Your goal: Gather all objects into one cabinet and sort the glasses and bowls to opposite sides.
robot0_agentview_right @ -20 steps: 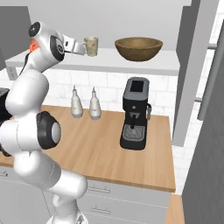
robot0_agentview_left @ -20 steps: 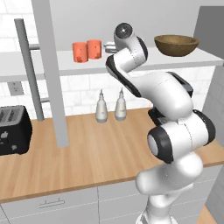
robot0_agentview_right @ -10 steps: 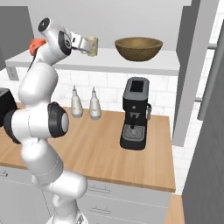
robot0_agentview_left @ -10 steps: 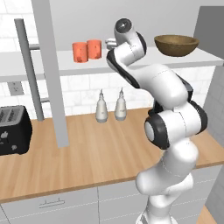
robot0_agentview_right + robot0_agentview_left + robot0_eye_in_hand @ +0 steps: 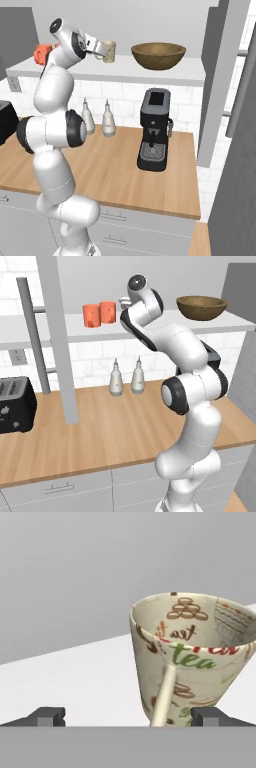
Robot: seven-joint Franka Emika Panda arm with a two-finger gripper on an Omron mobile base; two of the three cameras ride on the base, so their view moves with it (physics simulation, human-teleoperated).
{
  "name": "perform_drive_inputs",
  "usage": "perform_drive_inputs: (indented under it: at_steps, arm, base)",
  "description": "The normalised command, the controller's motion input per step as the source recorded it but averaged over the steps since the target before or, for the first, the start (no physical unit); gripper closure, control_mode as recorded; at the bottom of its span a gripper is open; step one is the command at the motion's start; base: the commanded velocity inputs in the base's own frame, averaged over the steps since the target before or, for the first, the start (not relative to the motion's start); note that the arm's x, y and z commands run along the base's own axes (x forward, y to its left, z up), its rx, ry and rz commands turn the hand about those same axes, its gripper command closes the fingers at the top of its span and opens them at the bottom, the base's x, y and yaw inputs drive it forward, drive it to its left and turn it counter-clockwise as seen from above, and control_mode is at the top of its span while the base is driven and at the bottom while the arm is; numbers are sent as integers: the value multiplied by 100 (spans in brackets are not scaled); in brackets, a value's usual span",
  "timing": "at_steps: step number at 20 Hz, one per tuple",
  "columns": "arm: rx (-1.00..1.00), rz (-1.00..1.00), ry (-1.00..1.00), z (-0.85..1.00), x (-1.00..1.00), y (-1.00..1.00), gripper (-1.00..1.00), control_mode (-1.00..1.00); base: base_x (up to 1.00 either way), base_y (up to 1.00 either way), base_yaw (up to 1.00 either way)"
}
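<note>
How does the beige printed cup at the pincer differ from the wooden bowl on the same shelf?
The beige cup is pale with printed lettering and has a handle; the wooden bowl is plain dark brown with none. The cup is narrow and tall for its width, the bowl much wider and shallow. The cup sits right at the pincer, while the bowl stands apart to the right. Both are upright on the white shelf.

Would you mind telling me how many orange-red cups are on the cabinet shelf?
2: both orange-red cups stand side by side on the shelf, left of the arm; others may be hidden behind it.
</note>
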Motion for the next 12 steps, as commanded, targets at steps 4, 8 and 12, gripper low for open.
perform_drive_inputs:
  at_steps: [4, 8, 12]
  arm:
    - [0, -4, 0, -9, 0, 0, 100, -100]
    - [0, -4, 0, -15, 0, -14, 100, -100]
    - [1, -1, -4, -17, 0, -26, 100, -100]
  base:
    - [0, 0, 0]
    - [0, 0, 0]
    - [0, 0, 0]
